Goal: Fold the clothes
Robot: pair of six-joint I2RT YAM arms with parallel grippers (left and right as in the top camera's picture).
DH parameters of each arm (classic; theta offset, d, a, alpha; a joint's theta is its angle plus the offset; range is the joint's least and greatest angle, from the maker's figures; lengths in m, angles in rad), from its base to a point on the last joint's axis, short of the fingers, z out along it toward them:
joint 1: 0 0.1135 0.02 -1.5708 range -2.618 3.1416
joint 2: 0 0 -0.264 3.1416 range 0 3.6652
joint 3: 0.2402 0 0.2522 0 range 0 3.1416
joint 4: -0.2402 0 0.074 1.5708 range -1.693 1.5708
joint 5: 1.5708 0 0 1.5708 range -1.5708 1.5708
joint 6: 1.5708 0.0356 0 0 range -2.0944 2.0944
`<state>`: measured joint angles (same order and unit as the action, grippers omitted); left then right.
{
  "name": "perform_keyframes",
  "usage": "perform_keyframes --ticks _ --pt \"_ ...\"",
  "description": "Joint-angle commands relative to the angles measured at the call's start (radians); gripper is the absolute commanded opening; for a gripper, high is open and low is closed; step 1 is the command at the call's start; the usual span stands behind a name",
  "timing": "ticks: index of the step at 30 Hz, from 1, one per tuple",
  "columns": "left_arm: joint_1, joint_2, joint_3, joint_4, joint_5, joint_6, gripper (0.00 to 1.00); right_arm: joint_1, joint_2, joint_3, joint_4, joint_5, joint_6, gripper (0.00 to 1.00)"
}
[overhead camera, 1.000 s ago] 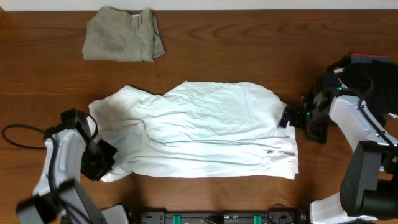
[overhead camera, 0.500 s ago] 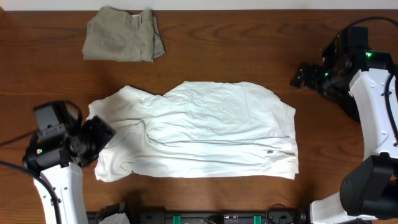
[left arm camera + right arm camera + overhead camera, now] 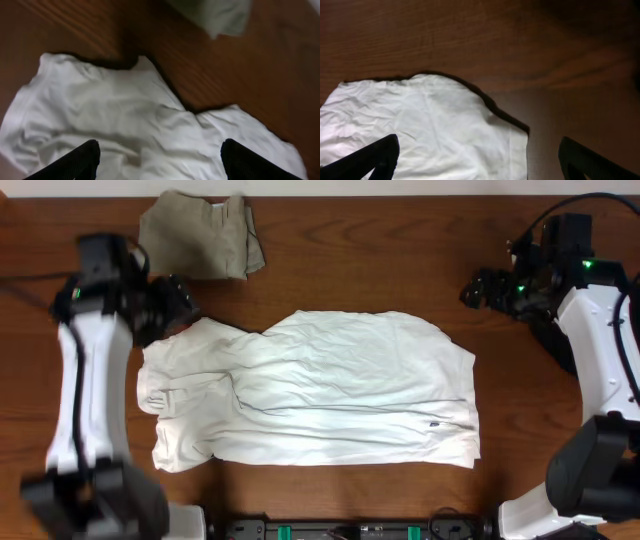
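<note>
**A:** Where is the T-shirt?

**B:** The T-shirt (image 3: 310, 390) lies spread and wrinkled across the middle of the desk (image 3: 380, 260), reaching toward the front edge.

**A:** And the trousers?

**B:** The trousers (image 3: 200, 235) sit bunched at the back edge, toward the left corner, close to the T-shirt but apart from it.

**A:** Left gripper?

**B:** The left gripper (image 3: 175, 302) hangs over the T-shirt's back-left corner, just beside the trousers. Its jaws are wide with nothing between them.

**A:** Right gripper?

**B:** The right gripper (image 3: 480, 288) is over bare wood off the T-shirt's back-right corner, near the right edge. Its jaws are wide and empty too.
</note>
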<state>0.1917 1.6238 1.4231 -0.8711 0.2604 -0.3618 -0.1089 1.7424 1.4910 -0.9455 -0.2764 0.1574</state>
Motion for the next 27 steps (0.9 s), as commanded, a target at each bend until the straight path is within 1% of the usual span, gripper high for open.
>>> perform_keyframes --ticks 1,6,8,11,16,19,23,27 --pt "0.010 0.127 0.067 -0.005 -0.015 0.051 0.80 -0.008 0.021 0.014 0.009 -0.007 -0.029 0.99" --pt "0.050 0.229 0.087 0.063 -0.014 0.052 0.80 -0.008 0.036 0.013 0.017 0.042 -0.032 0.99" --pt "0.063 0.267 0.087 0.074 -0.014 0.060 0.80 -0.008 0.047 0.013 0.018 0.044 -0.033 0.99" --pt "0.073 0.312 0.087 0.089 -0.011 0.102 0.80 -0.008 0.064 0.013 0.014 0.044 -0.033 0.99" --pt "0.084 0.383 0.087 0.104 -0.010 0.107 0.80 -0.008 0.100 0.011 0.007 0.043 -0.033 0.99" --pt "0.085 0.418 0.087 0.106 -0.008 0.108 0.80 -0.008 0.109 0.010 0.004 0.040 -0.032 0.99" --pt "0.085 0.450 0.087 0.119 0.052 0.140 0.80 -0.008 0.109 0.010 0.007 0.040 -0.040 0.99" --pt "0.084 0.468 0.087 0.135 0.064 0.141 0.80 -0.008 0.109 0.008 0.005 0.040 -0.040 0.99"
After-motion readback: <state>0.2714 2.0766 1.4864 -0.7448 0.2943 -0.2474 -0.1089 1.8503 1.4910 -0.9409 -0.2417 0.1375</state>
